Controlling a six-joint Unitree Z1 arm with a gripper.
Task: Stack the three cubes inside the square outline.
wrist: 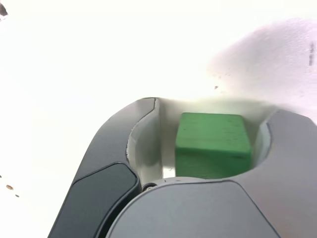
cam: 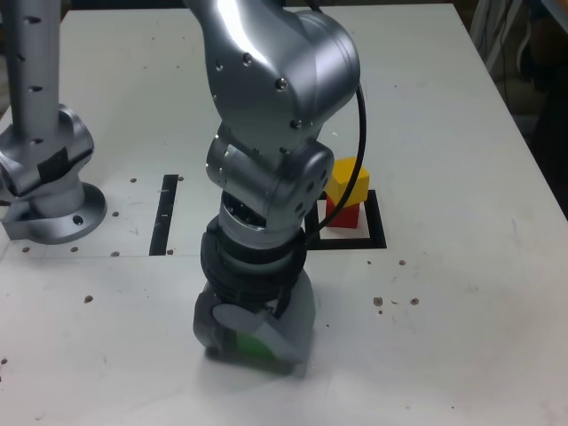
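End effector (cam: 253,342) is down on the white surface (cam: 461,337) at the near middle of the exterior view, with the green cube (wrist: 213,144) sitting between its two jaws. In the wrist view one jaw looks pressed against one side of the cube, while a narrow gap shows between the other jaw and the cube's opposite side, so the jaws are partly open and closing distance remains; whether the grip is firm yet cannot be told. The cube appears to rest on the surface, not lifted.

Farther back and to the exterior view's right, the yellow cube (cam: 348,180) sits on the red cube (cam: 342,213) inside the square outline (cam: 376,232). The yellow one is turned a little askew on the red one.

Risks from here, as a judgement: with one side loose, the green cube could twist or slip out on lifting. Because the yellow cube sits crooked, its top offers an uneven landing, and a slightly off-centre placement or a nudge from the jaws could topple the two-cube stack out of the outline.
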